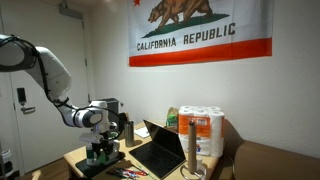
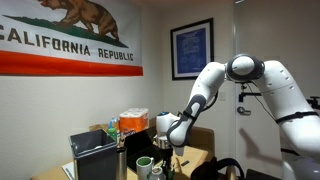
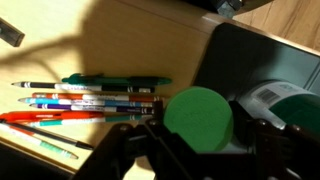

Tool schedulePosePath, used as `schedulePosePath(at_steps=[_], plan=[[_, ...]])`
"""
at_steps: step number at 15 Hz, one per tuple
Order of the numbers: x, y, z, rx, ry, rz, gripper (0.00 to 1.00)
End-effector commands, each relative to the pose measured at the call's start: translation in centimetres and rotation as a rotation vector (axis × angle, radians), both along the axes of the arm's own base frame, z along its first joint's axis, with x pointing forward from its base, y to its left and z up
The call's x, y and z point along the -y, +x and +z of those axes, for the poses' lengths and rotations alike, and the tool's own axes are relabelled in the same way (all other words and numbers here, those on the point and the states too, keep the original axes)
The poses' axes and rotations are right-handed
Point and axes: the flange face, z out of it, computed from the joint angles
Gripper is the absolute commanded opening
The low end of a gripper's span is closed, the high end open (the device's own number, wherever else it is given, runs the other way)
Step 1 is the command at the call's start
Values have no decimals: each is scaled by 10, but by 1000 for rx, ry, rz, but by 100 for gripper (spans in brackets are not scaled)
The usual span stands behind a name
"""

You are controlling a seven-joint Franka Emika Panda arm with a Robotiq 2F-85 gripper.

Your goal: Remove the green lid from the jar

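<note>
The two dark fingers point(image 3: 140, 148) of the gripper point(image 3: 200, 140) come up from the bottom edge of the wrist view. They flank the green lid point(image 3: 198, 116) closely on either side; whether they pinch it cannot be told. The lid is a plain round disc of bright, matte green, low and right of centre, and it hides the jar beneath it. It sits at the left edge of a dark tray point(image 3: 235, 55). To its left, pens point(image 3: 90, 100) lie on the wooden table point(image 3: 120, 35).
</note>
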Motion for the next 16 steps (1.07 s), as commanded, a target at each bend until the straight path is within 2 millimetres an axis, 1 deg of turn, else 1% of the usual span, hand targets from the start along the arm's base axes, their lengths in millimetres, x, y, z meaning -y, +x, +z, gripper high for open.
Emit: schedulePosePath(at_steps=[1, 3, 4, 5, 6, 7, 9, 11, 14, 16], plan=[[11, 6, -30, 0, 9, 9, 40], [16, 8, -43, -12, 7, 5, 40], [18, 8, -46, -15, 9, 5, 76], [20, 9, -49, -20, 8, -1, 91], [22, 10, -50, -23, 8, -4, 96], [22, 12, -48, -26, 13, -5, 100], [21, 13, -36, -31, 18, -10, 100], [18, 13, -19, -26, 25, -11, 100], [20, 12, 14, -18, 22, -25, 100], [22, 9, 44, -30, -6, -50, 100]])
